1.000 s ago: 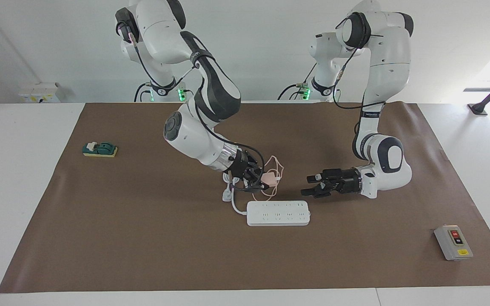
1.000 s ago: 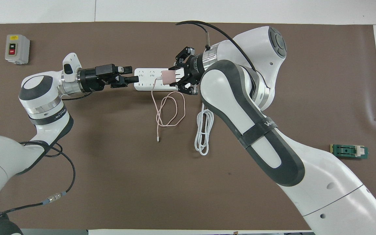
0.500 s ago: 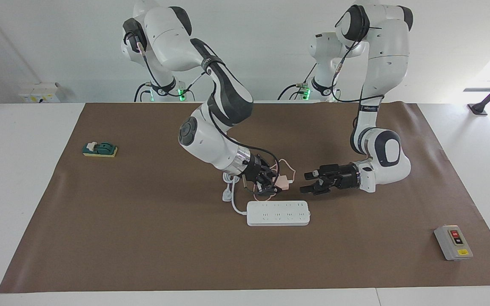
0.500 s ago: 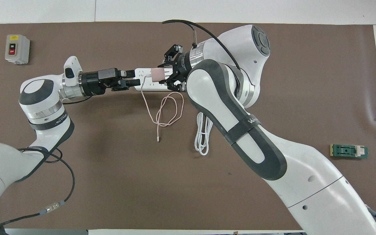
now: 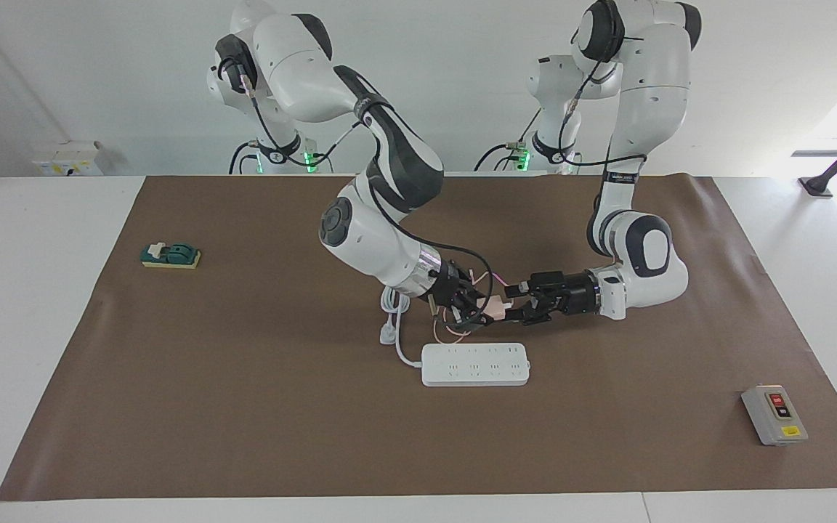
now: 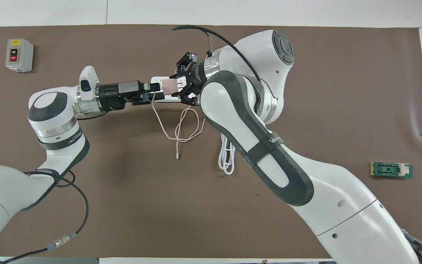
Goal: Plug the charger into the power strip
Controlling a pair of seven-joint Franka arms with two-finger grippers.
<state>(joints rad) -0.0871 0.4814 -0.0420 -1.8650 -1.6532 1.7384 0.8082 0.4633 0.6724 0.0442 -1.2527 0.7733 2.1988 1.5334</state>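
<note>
My right gripper (image 5: pixel 478 306) (image 6: pixel 176 87) is shut on the small pale-pink charger (image 5: pixel 495 309) (image 6: pixel 168 87) and holds it in the air over the white power strip (image 5: pixel 475 365) (image 6: pixel 156 78). The strip lies flat on the mat, mostly covered in the overhead view. From the charger the thin pink cable (image 6: pixel 187 126) hangs down and loops on the mat. My left gripper (image 5: pixel 514 303) (image 6: pixel 155 91) is open, level with the charger, its fingertips on either side of the charger's free end.
The strip's thick white cord (image 6: pixel 227 156) lies coiled nearer the robots, its white plug (image 5: pixel 388 334) beside it. A grey button box (image 5: pixel 774 415) (image 6: pixel 19 55) sits toward the left arm's end. A green block (image 5: pixel 170 256) (image 6: pixel 391 169) sits toward the right arm's end.
The right gripper has carried the charger toward the left arm's end. The open left gripper has moved in to meet it, closing the gap. The cable trailed along.
</note>
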